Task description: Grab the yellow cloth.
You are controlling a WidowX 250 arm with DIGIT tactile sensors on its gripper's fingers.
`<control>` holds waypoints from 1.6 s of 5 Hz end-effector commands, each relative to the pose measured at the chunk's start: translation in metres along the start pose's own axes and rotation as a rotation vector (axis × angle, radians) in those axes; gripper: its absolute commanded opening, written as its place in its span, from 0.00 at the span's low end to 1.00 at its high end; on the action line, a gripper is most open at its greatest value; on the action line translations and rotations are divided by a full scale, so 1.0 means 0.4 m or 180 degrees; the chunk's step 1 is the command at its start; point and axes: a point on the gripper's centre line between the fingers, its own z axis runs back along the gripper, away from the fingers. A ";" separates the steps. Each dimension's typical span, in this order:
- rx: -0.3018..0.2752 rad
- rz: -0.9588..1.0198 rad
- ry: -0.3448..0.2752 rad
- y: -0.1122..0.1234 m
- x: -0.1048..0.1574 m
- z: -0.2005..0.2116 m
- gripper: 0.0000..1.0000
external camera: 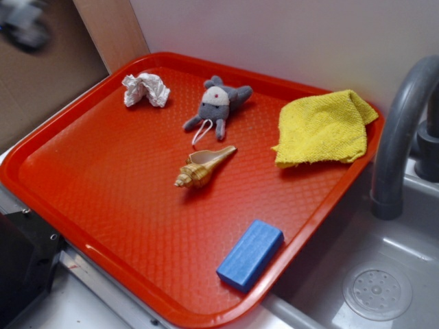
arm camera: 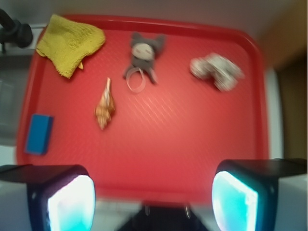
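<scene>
Currently the gripper (arm camera: 153, 202) is spread wide, nothing between its fingers (arm camera: 72, 202); both pads sit at the bottom of the wrist view, over the tray's near edge, well apart from every object. It shows only partly in the exterior view, at the top left corner.

The yellow cloth (external camera: 322, 128) lies folded and rumpled in the far right corner of the red tray (external camera: 103, 178), one corner overlapping the tray rim next to the grey faucet (external camera: 401, 137). In the wrist view that is top left.

Other items on the tray, all separate from the cloth:
- grey plush toy (external camera: 218, 104) with a loop, near the far edge
- crumpled white paper wad (external camera: 145, 90), far left
- seashell (external camera: 202, 166), mid-tray
- blue block (external camera: 250, 254), near right edge, beside the sink (external camera: 370, 274)

Wrist view is slightly blurred.
</scene>
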 end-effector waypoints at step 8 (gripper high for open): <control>-0.0417 -0.0874 -0.0529 -0.251 0.318 -0.315 1.00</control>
